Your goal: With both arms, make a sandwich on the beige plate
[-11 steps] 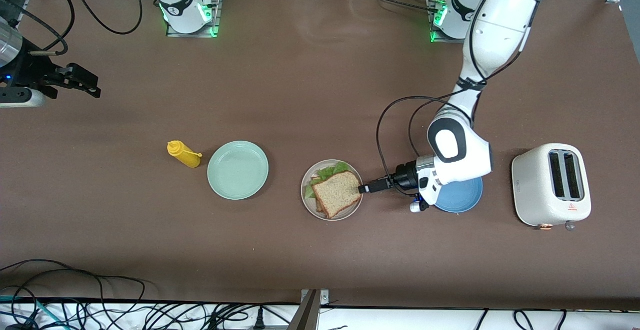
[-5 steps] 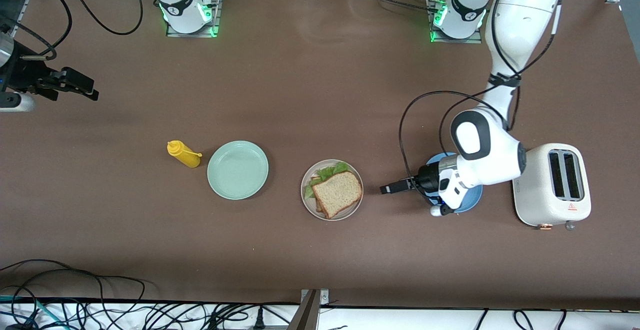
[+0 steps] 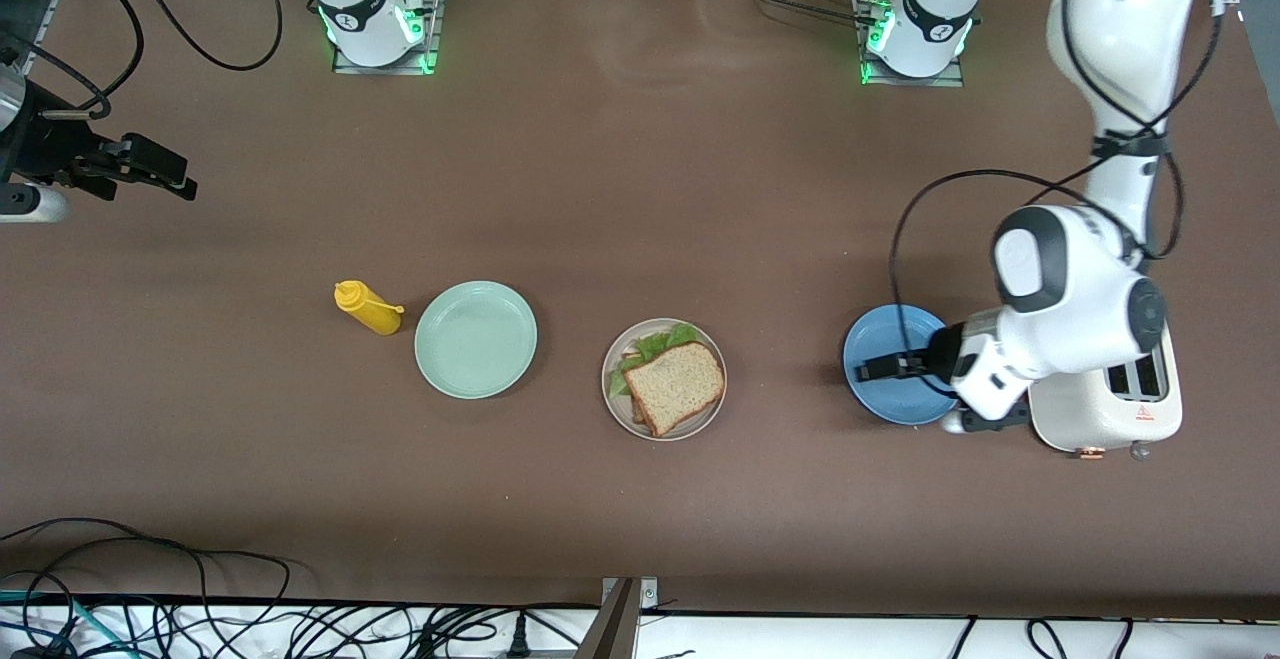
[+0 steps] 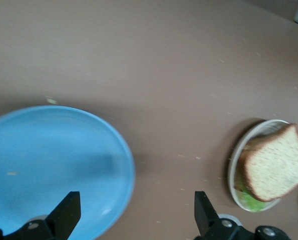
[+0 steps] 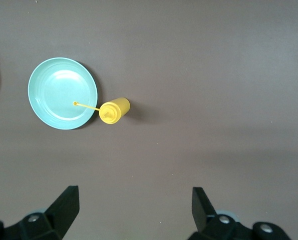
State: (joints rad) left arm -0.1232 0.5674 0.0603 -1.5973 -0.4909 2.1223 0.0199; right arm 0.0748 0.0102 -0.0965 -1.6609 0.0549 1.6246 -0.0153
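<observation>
Front view: open left gripper (image 3: pixel 868 368) over blue plate (image 3: pixel 885 399), sandwich (image 3: pixel 674 386) well apart.

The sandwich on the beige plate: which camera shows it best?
The front view: the whole sandwich lies unobstructed on the beige plate, lettuce peeking out beneath the top slice. The left wrist view catches it blurred at the picture's edge. The right wrist view does not show the sandwich.

Sandwich (image 3: pixel 672 385) assembled on beige plate (image 3: pixel 616 401): speckled brown top slice laid flat, skewed off square, green lettuce (image 3: pixel 655 344) protruding at 12 o'clock edge.
</observation>
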